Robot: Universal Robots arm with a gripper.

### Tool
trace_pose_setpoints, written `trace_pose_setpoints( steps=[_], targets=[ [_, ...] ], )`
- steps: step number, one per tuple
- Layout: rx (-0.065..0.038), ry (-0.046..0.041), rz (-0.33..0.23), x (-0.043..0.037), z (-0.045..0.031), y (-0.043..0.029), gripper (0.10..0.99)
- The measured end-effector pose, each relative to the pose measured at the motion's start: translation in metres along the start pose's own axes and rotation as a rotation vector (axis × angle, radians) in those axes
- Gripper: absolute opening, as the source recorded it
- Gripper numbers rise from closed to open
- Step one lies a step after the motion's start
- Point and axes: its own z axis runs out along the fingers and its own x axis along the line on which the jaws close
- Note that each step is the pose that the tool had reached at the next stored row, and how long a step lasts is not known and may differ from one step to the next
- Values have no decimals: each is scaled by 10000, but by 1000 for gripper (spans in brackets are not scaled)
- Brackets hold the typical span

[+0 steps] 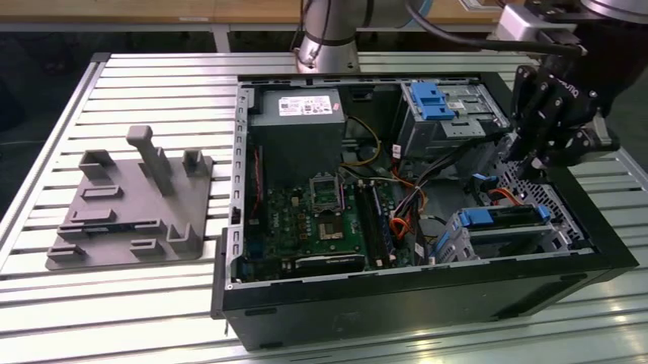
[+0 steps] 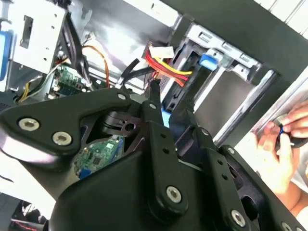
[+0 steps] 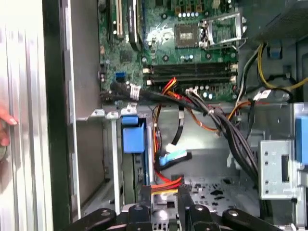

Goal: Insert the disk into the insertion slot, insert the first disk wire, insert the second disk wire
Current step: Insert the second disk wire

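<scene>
Nearest on the exterior view's right, the disk [image 1: 509,218] is sitting pushed down into the insertion slot [image 1: 506,241]. Its blue carrier [image 3: 134,139] is showing at the mouth, so the drive step looks done and the work is now on the wiring. Just beyond and above it, the gripper [image 1: 529,158] is hanging over the open computer case [image 1: 405,303], leaning toward the drive's end. In the first wrist view its fingers [image 3: 185,199] are standing only narrowly apart, with the end of the red-and-yellow wire [image 3: 166,182] spanning the gap. I judge they are empty, with its plug lying in the case below them. A person's hand [image 2: 284,137] is lying outside the case wall. Farther off, the taller cage [image 1: 445,106] with its blue latch is standing apart.
</scene>
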Motion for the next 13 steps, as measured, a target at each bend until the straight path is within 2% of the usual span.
trace_pose_setpoints(
  steps=[3, 9, 13],
  targets=[
    [-3, 154, -39, -43, 0, 54, 357],
    [-9, 597, -260, -88, 11, 133, 357],
    [24, 800, -587, -99, 26, 160, 357]
  ],
)
